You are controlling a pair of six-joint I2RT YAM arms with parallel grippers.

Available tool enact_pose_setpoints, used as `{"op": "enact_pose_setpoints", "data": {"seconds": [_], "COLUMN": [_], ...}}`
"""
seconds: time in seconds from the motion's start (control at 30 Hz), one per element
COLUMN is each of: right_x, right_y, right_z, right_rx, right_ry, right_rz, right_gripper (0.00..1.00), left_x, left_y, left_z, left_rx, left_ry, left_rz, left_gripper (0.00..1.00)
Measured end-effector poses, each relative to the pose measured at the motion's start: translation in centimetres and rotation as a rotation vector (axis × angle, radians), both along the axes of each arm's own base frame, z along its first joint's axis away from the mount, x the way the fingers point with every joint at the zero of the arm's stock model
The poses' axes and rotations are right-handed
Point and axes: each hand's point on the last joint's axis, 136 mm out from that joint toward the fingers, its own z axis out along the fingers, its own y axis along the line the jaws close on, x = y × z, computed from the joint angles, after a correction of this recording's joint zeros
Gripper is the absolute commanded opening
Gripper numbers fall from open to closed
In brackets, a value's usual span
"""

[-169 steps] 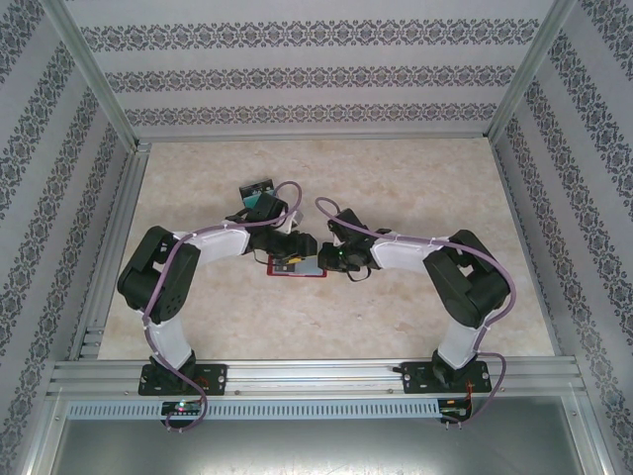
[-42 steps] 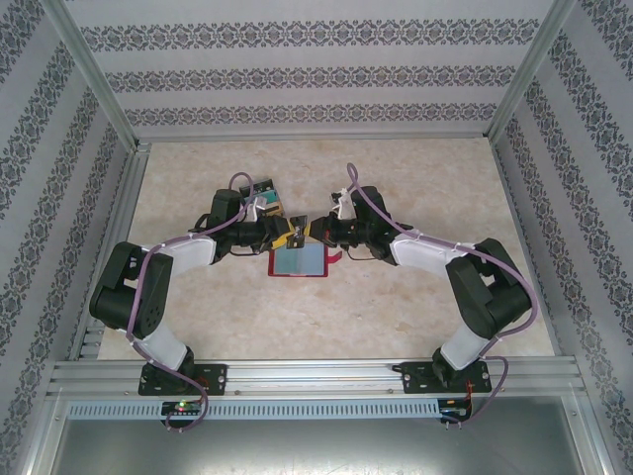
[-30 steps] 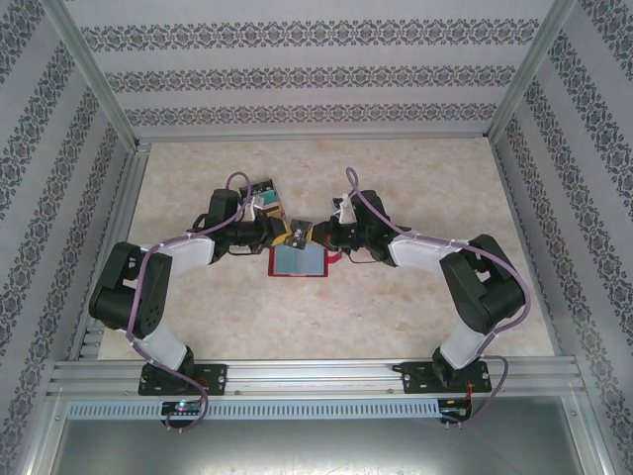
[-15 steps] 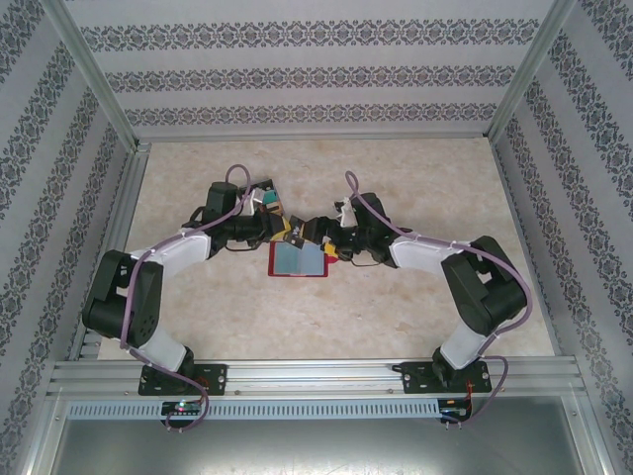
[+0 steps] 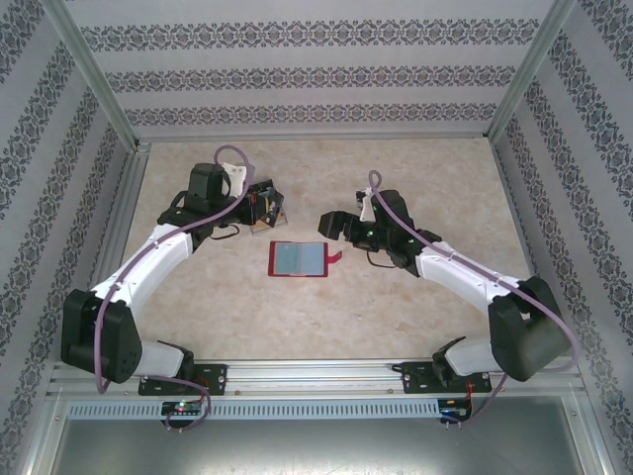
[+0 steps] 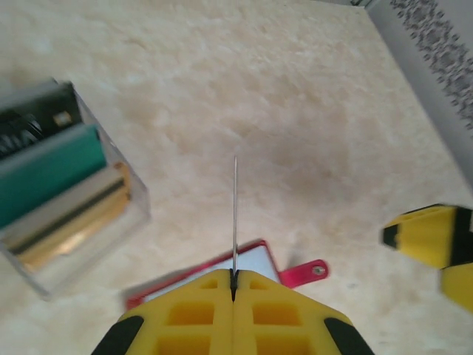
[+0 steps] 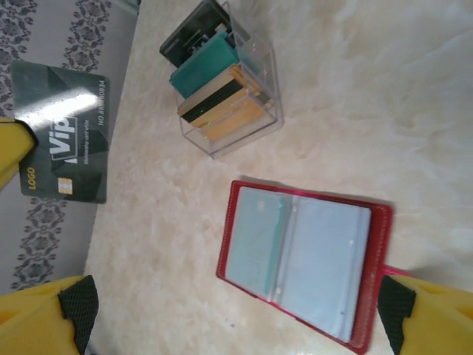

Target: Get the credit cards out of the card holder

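Arms drawn apart, left tool (image 6: 233, 275) pinching edge-on card (image 7: 63, 133), VIP face from right wrist, right tool (image 5: 331, 224) spread

Red card holder (image 5: 298, 259) with grey-blue inner face; dark grey card (image 7: 65, 142), white lettering; beige mottled worktop (image 5: 396, 178); yellow-and-black left gripper (image 6: 233, 279); grey floral-striped walls (image 5: 316, 74).

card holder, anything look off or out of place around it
Nothing stands out. The card holder lies open and flat, the left claw is shut on a dark VIP card, and other cards stand in the clear box.
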Motion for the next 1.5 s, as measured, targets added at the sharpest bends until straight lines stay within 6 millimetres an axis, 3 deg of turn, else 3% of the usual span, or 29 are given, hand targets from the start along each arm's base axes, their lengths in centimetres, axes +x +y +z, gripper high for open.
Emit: {"op": "enact_pose_setpoints", "data": {"seconds": [0.27, 0.57, 0.9, 1.23, 1.5], "right_x": [0.1, -0.1, -0.4, -0.5, -0.6], "right_y": [-1.6, -2.2, -2.3, -2.4, -2.4], "right_z": [0.5, -0.4, -0.9, -1.2, -1.7], "right_rx": [-0.09, -0.139, -0.152, -0.16, -0.168], "right_ry": [-0.082, -0.087, -0.068, -0.054, -0.038], "right_rz": [-0.025, -0.023, -0.018, -0.017, -0.016], "right_gripper": [0.98, 0.98, 0.98, 0.98, 0.98], "left_x": [0.8, 1.6, 3.4, 6.4, 8.5], "left_y": [1.9, 3.2, 2.9, 3.1, 3.2], "left_z": [-0.7, -1.4, -5.6, -4.1, -5.8], "left_rx": [0.323, 0.585, 0.701, 0.757, 0.8], "left_ry": [-0.209, -0.343, -0.319, -0.377, -0.357], "left_rz": [-0.124, -0.242, -0.374, -0.386, -0.425], "left_gripper": [0.0, 0.0, 0.0, 0.0, 0.0]}}
